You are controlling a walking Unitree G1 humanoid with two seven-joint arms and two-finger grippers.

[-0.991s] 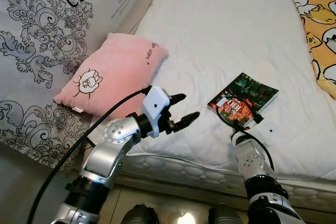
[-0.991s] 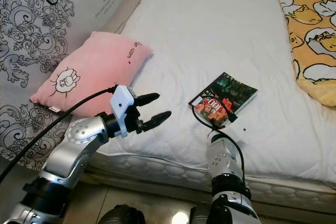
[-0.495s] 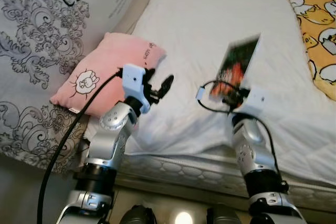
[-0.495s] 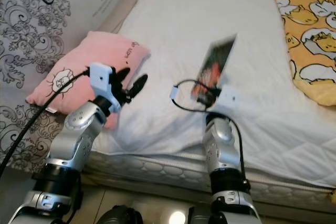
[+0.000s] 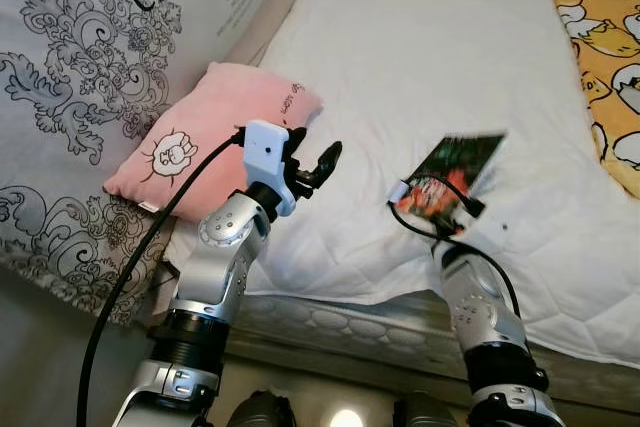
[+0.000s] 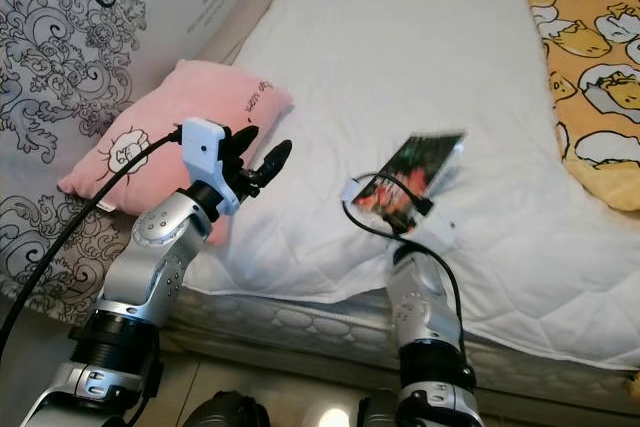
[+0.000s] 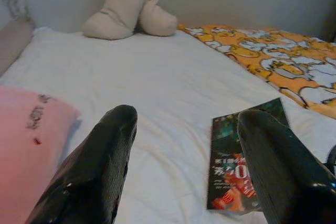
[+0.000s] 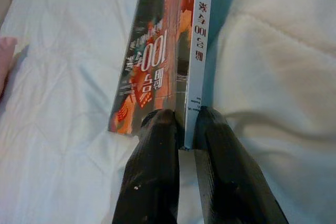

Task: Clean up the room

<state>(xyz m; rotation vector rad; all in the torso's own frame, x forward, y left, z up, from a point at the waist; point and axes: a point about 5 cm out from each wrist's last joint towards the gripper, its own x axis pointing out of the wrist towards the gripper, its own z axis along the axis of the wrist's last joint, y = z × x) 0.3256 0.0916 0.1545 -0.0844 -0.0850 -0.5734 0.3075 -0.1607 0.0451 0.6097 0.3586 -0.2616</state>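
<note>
The right gripper (image 8: 184,129) pinches the thin book (image 5: 452,169) tight by its bottom edge. The book has a dark cover with red and orange pictures, white letters and a pale spine. It is tipped up just above the white bed (image 5: 420,57), to the right of the pink pillow (image 5: 210,137). The left gripper (image 7: 184,145) is wide open and holds nothing, close beside the pillow.

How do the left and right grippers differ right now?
The right gripper has its fingers closed on the lower edge of the book; the left gripper is spread open and holds nothing. The right gripper keeps the book tilted up off the white mattress; the left gripper hangs in the air beside the pink pillow, pointing across the bed. Both are over the near part of the bed, and both have two black fingers.
</note>
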